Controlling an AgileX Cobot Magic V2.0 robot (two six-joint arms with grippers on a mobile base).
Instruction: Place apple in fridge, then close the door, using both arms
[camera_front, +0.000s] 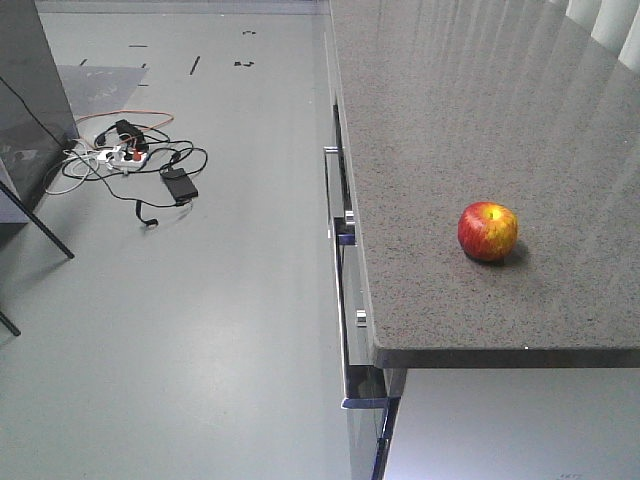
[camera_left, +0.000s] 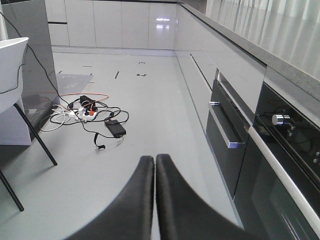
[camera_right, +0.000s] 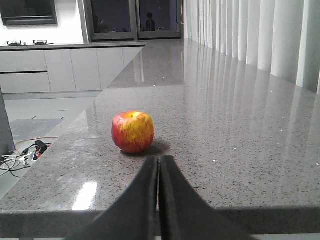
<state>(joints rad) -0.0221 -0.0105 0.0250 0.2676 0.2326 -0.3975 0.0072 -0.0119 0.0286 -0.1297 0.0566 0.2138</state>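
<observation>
The grey speckled table (camera_right: 240, 150) stretches ahead of your right jaws, with white curtains (camera_right: 260, 40) along its right side. The grey floor (camera_left: 160, 100) lies ahead of your left jaws, and the pale drawer fronts (camera_left: 200, 75) and a dark oven (camera_left: 285, 200) are to their right. A tangle of cables (camera_left: 95, 117) lies ahead-left of the left jaws; the black marks on the floor beyond it are too small to read. The apple (camera_right: 132, 131) stands upright on the table just ahead of the right jaws, slightly left, not touching them. Both pairs of jaws are pressed together and hold nothing.
</observation>
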